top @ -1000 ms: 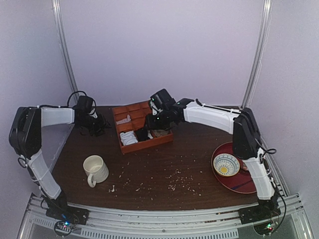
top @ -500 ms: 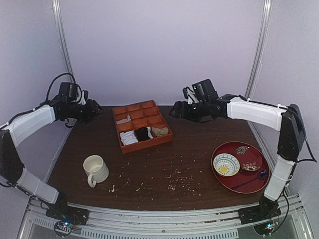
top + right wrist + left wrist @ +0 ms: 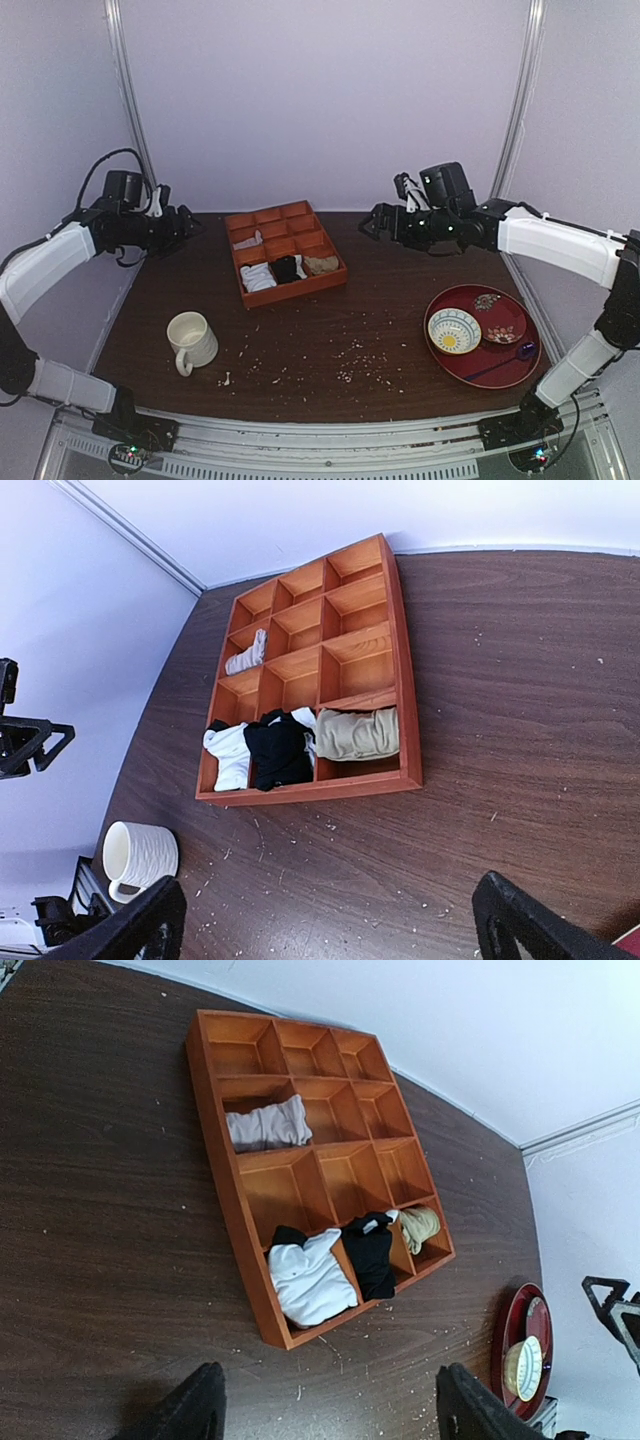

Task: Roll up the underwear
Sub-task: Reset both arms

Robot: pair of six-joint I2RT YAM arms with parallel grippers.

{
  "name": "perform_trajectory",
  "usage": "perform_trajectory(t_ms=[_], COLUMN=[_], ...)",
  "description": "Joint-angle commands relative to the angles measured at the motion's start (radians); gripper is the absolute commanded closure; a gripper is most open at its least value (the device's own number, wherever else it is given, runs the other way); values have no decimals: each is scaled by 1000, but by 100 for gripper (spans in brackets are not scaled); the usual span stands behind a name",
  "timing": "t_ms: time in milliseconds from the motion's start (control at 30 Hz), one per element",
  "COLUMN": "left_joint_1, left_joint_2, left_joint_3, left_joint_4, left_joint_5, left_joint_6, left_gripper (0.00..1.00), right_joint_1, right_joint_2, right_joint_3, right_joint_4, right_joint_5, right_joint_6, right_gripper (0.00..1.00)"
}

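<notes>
An orange wooden organizer tray point(image 3: 254, 292) sits at the far middle of the dark tabletop point(image 3: 320, 340), turned slightly askew, with four rows of three compartments. The underwear point(image 3: 279, 748) lies bundled in the middle compartment of the tray's nearest row, black with a little white edging showing; a second black piece with a white bundle over it point(image 3: 310, 1278) fills the compartment to its left, and a beige fabric lump point(image 3: 360, 733) fills the one to its right. A small pale cloth point(image 3: 267, 1124) lies in a left-column compartment farther back. The other compartments hold nothing visible.

The left gripper point(image 3: 188, 222) hangs in the air past the tray's far left corner, well apart from it; its jaws stand wide and hold nothing, as the left wrist view shows. The right gripper point(image 3: 374, 220) hangs off the tray's far right corner, also well apart, jaws wide and holding nothing.

A white mug point(image 3: 192, 340) stands near left, well apart from the tray's near edge. A red plate point(image 3: 502, 366) with a patterned bowl point(image 3: 454, 330) lies at the near right, close to the tabletop's right edge. Pale crumbs point(image 3: 358, 360) scatter over the open near-middle stretch between mug and plate.
</notes>
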Motion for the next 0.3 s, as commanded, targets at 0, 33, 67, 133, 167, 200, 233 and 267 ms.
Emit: perform_trajectory(t_ms=[0,33,67,133,167,200,233,267], left_joint_1=[-8,-8,-10,-11,-11,-11,-12,-12], left_joint_2=[-32,-34,-36,-42,-45,-46,-50,-52], left_joint_3=[-18,-19,-18,-19,-18,-19,-20,-21], left_joint_4=[-10,-10,-10,-10,-10,-10,-9,-7], left_joint_5=[13,12,11,8,9,8,6,6], left_joint_6=[43,44,45,45,43,42,41,41], left_gripper=[2,2,3,2,2,2,2,2], right_joint_1=[-2,-2,-1,-1,-2,-2,-1,-1], right_joint_2=[-65,-71,-78,-88,-92,-92,-90,-89], right_joint_3=[-36,-36,-38,-44,-46,-45,-40,-36], right_joint_4=[-27,-39,-46,-53,-58,-60,-66,-74], right_joint_5=[57,63,72,79,82,81,80,80], right_joint_6=[9,5,3,1,5,7,6,5], right_gripper=[0,0,0,0,0,0,0,0])
